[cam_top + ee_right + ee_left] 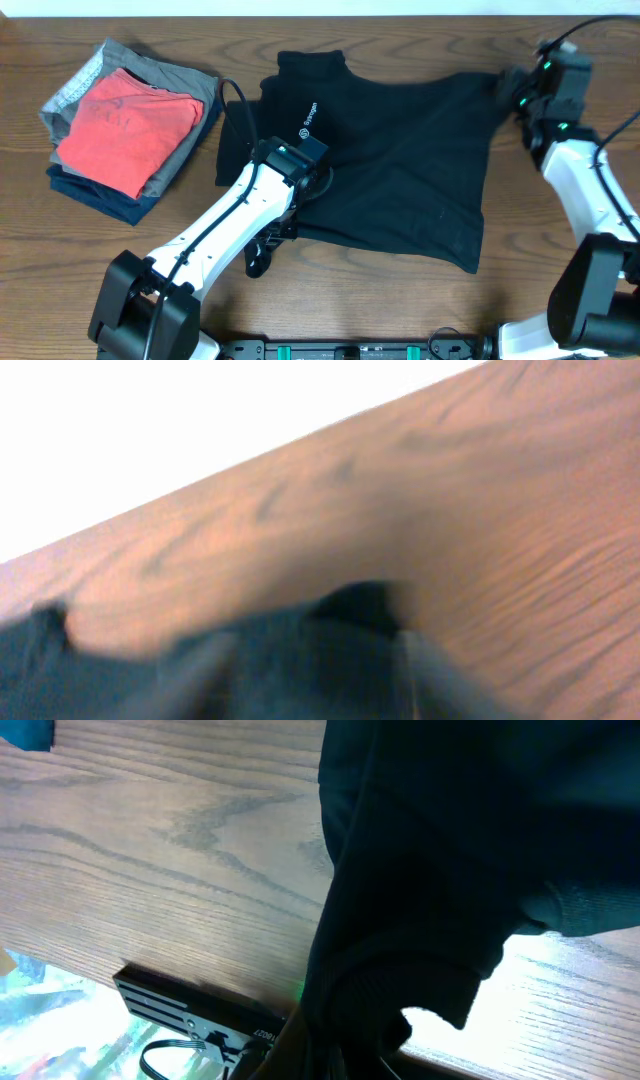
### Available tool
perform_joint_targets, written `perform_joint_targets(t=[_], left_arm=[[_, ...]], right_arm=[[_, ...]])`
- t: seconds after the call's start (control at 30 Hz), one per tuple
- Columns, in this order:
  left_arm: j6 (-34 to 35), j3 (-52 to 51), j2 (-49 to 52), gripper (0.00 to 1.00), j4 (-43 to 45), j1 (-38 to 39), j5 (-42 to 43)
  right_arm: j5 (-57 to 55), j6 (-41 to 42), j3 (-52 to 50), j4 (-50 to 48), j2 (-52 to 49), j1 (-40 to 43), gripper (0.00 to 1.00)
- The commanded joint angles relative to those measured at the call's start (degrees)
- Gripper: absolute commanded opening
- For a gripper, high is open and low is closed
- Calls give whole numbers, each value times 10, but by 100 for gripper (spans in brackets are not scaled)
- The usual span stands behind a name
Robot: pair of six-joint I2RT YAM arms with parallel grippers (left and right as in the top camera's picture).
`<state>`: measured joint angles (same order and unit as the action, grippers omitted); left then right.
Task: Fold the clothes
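The black shirt (400, 150) lies spread on the wooden table, collar toward the left, white lettering (309, 117) on the chest. My left gripper (318, 178) sits on the shirt's left part. In the left wrist view black fabric (450, 850) bunches down into the jaws (340, 1055) and hides them; it looks gripped. My right gripper (512, 92) is at the far right at the hem's far corner, which is stretched toward it. In the blurred right wrist view dark fabric (300, 650) fills the space between the fingers (312, 670).
A stack of folded garments stands at the far left: a red one (125, 125) on top, with grey (195, 100) and navy (110, 200) under it. A black bar (190, 1005) runs along the table's near edge. The far table edge (250, 460) lies just beyond my right gripper.
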<state>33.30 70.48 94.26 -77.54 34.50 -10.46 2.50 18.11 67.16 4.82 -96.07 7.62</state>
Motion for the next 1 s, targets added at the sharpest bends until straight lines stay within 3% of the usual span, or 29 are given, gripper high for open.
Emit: perform_joint_targets(t=[0.0,0.3,0.5,0.63,0.8,0.97], left_arm=[[14,0,-13,6,1,-3,0],[13,0,-13,6,8,-3,-1],[13,0,-12,6,31,-3,-1],[13,0,-12,6,37,-3,-1],[13,0,-12,6,37,-3,-1],[13,0,-12,6,40,-3,-1]], right_arm=[[-31,-25,22,40,8,3,99],[4,-25,18,432,8,-4,99],[79,-25,-4,600,8,-7,99],[118,-40,-47,595,8,-22,91],[222,-90,-110,560,8,-69,53],[164,-34,-155,490,8,-101,50]])
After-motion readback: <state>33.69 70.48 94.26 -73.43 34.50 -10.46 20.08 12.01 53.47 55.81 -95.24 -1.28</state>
